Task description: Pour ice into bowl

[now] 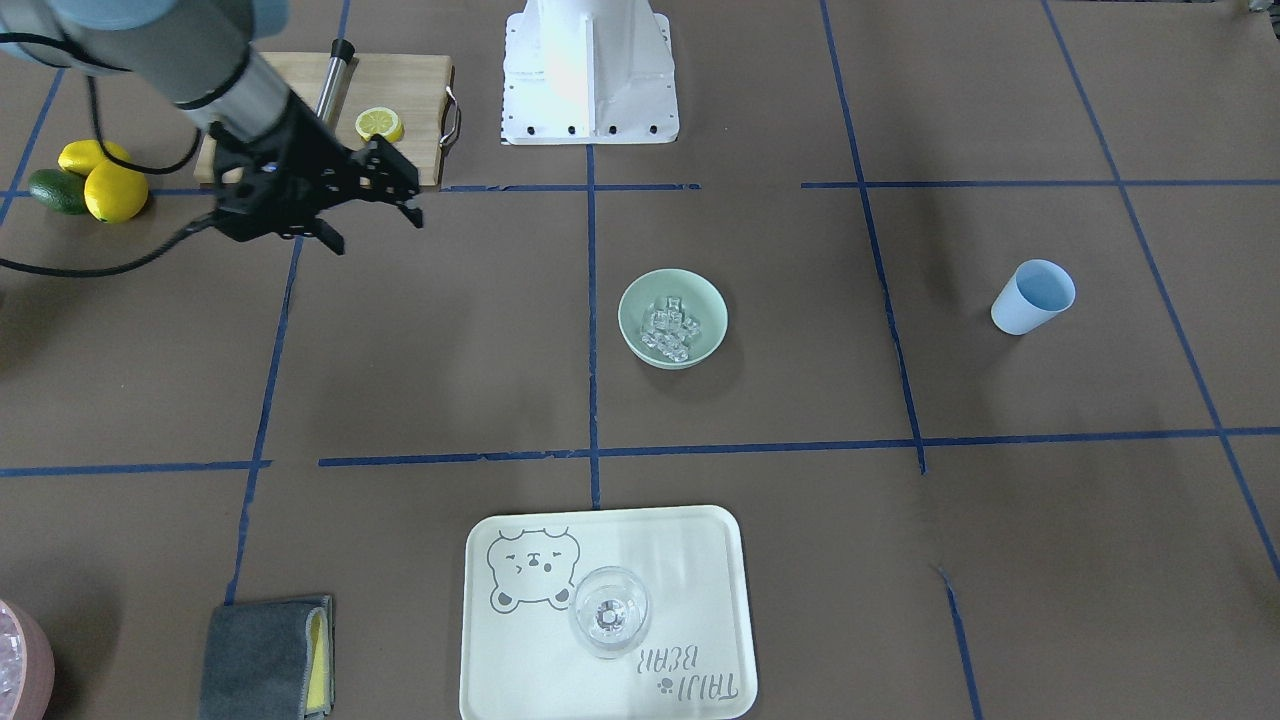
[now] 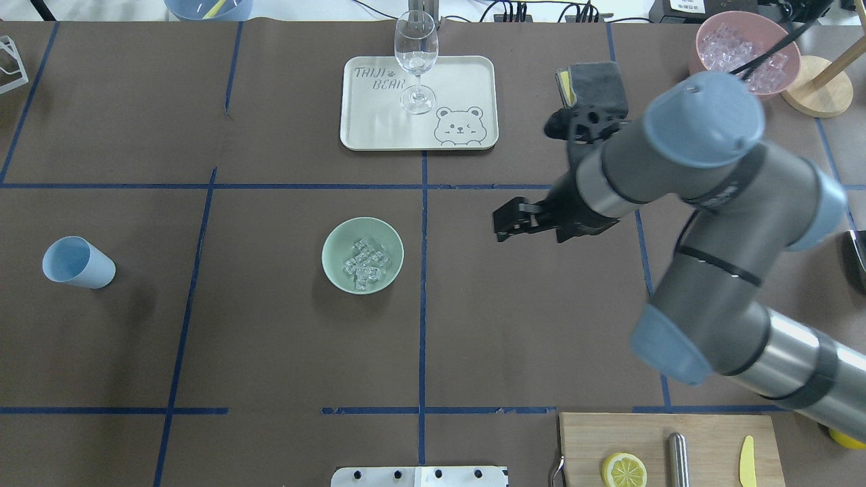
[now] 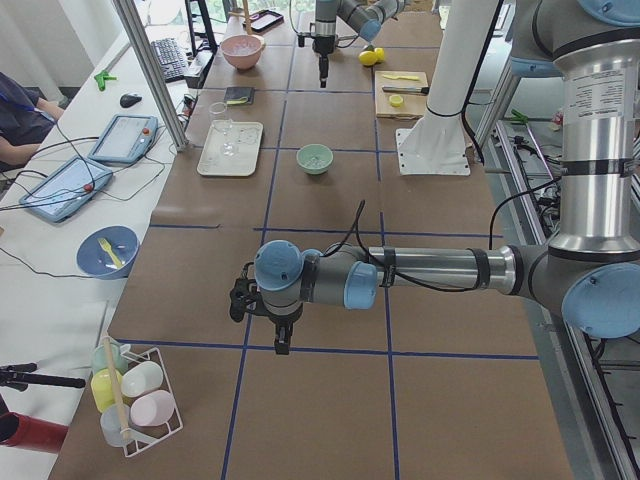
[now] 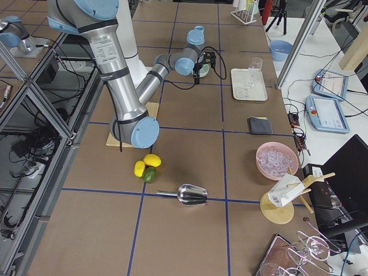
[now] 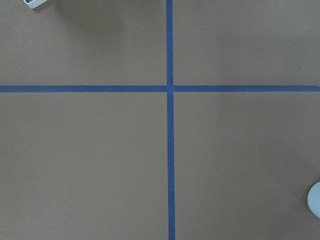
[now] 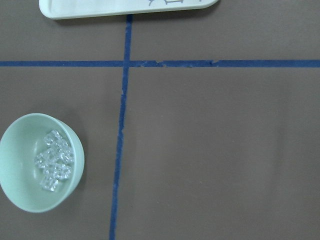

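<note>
The mint-green bowl (image 1: 700, 300) stands upright near the table's middle and holds a heap of small clear ice cubes (image 1: 671, 327). The bowl (image 2: 338, 250) and ice (image 2: 366, 263) also show in the overhead view, and at the lower left of the right wrist view, bowl (image 6: 17, 185), ice (image 6: 54, 161). My right gripper (image 1: 375, 230) hangs open and empty above the table, well to the side of the bowl (image 2: 502, 226). My left gripper (image 3: 283, 345) shows only in the exterior left view, well above bare table; I cannot tell its state.
A light blue cup (image 2: 78, 262) stands upright far from the bowl. A cream tray (image 2: 379, 122) bears a clear stemmed glass (image 2: 415, 61). A pink container of ice (image 2: 744, 51), a grey cloth (image 2: 595, 81) and a cutting board with a lemon half (image 1: 380, 125) stand around.
</note>
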Robot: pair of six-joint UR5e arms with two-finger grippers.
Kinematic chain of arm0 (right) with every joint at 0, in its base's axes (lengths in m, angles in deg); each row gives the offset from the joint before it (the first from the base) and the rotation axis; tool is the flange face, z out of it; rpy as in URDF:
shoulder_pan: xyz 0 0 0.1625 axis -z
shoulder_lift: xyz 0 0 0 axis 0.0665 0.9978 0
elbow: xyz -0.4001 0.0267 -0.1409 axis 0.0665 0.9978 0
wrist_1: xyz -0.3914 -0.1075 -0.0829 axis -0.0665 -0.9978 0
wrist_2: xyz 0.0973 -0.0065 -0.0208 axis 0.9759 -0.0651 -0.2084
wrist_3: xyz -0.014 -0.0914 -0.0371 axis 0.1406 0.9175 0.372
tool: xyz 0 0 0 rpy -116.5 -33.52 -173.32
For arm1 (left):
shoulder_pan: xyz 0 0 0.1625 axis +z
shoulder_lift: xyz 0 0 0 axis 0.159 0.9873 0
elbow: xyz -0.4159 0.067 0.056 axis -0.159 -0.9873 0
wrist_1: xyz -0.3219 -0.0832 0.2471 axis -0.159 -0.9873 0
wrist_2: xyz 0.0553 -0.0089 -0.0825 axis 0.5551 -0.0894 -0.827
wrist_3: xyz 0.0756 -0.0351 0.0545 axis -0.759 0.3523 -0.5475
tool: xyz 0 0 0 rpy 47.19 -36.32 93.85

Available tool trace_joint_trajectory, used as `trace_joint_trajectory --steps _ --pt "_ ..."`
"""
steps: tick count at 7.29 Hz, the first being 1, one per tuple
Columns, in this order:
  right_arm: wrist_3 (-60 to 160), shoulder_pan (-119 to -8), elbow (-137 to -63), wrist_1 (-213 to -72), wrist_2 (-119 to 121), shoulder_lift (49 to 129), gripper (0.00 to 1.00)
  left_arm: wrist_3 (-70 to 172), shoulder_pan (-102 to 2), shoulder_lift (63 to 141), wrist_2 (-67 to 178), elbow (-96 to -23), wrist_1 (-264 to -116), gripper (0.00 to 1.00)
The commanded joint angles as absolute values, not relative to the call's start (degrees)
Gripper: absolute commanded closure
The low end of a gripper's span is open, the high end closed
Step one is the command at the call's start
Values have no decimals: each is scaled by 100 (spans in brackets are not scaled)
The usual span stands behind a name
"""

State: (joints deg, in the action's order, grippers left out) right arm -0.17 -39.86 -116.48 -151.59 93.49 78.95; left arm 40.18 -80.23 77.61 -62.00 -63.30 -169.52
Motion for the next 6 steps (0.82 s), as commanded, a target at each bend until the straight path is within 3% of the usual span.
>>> trace_joint_trajectory --steps 1,4,5,6 --pt "-662 -3459 -10320 -15664 8533 6441 0 4015 -8024 7777 -6199 -6336 -16949 0" --pt "-823 -3168 -8638 -15009 8092 5628 2 4015 -8024 7751 -6208 -6433 -16949 0" --pt "-815 -3098 -8469 -14909 8083 5627 10 4015 -8024 7751 -6208 -6424 -16949 0" --pt "-832 -3089 -8441 -14908 8091 5627 28 4015 -8024 7742 -6208 -6424 -16949 0"
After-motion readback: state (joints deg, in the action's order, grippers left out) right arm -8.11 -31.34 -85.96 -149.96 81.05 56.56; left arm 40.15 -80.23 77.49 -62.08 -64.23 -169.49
